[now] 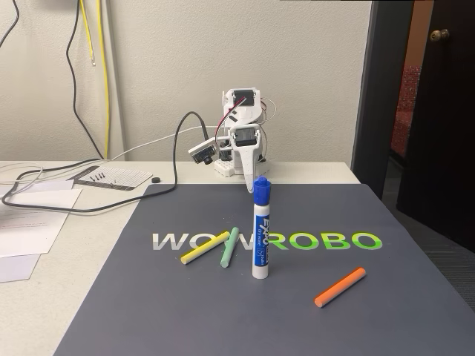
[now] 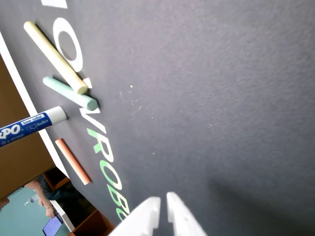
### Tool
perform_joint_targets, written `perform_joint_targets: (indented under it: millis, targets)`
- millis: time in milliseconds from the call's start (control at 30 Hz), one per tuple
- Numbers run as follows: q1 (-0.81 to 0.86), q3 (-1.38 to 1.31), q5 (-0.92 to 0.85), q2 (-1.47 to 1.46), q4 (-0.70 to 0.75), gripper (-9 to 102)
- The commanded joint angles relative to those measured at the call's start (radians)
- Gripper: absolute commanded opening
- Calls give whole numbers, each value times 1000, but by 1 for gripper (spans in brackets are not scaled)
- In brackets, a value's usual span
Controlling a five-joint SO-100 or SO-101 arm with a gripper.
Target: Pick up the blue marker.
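Grey matting (image 1: 245, 311) printed with "WOWROBO" covers the counter (image 1: 44, 297), and the blue marker (image 1: 260, 230) stands upright on it, cap at the top, right in the lettering between the W and the R in the fixed view. Just left of it lie two thin sticks: a pale green one (image 1: 228, 248) and a yellow one (image 1: 205, 248), whose far ends meet or cross. An orange stick (image 1: 340, 287) lies well apart, toward the front right of the mat. The white arm (image 1: 241, 137) sits folded at the far edge of the mat, behind the marker, with its hand (image 1: 248, 185) pointing down near the mat and away from the marker. In the wrist view the hand (image 2: 162, 201) enters from the bottom edge, its two white fingers (image 2: 147, 209) nearly together with only a thin slit between them, holding nothing. That view also shows the marker (image 2: 32, 125) at the left edge, near the green stick (image 2: 69, 92), the yellow stick (image 2: 54, 56) and the orange stick (image 2: 73, 161). Papers (image 1: 30, 222) and black cables (image 1: 89, 200) lie on the counter left of the mat.
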Motion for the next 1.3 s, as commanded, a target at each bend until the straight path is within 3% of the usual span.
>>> perform_joint_targets:
  millis: [0, 1133, 1267]
  targets:
    - [6, 0, 6, 58, 5, 0]
    - [11, 0, 14, 58, 8, 0]
    - [25, -12, -86, 58, -124, 0]
